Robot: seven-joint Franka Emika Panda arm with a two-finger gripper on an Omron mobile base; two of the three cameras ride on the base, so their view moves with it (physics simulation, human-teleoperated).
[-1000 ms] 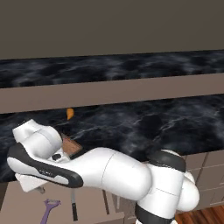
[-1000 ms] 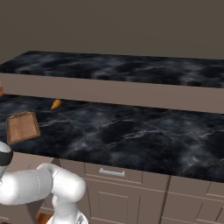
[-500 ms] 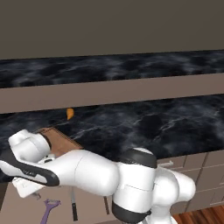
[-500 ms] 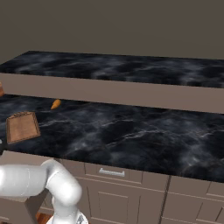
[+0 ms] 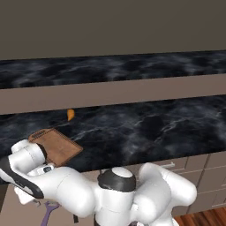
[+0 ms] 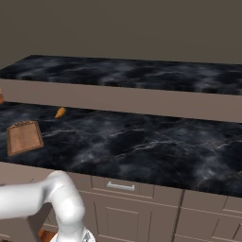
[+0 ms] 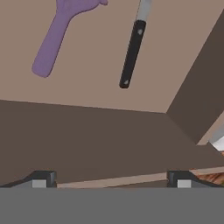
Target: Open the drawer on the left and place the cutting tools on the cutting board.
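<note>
**Gripper spread wide above the open drawer**

We see our gripper [image 7: 111, 179] with its two fingertips [image 7: 41, 178] standing far apart, nothing between them. It looks down into the open drawer [image 7: 87, 135], whose near wall runs as a dark brown band just ahead of the fingertips.

Beyond that wall, on the pale drawer floor, lie the two cutting tools. The purple peeler [image 7: 59, 35] lies ahead of the gripper and toward its left fingertip, with its handle end pointing back at us and its head at the top edge of the hand view. The knife [image 7: 132, 52] lies just beside it, ahead and slightly right of the gripper's middle, with the black handle nearer to us and the silver blade running off the top edge. The two tools lie apart, not touching.

In the left base view the peeler handle peeks out below the arm, low in the picture. The cutting board [image 5: 56, 145] lies flat on the dark marble worktop [image 5: 145, 128], above and behind the gripper. A small orange object [image 5: 70, 114] lies on the worktop beyond the board.
</note>
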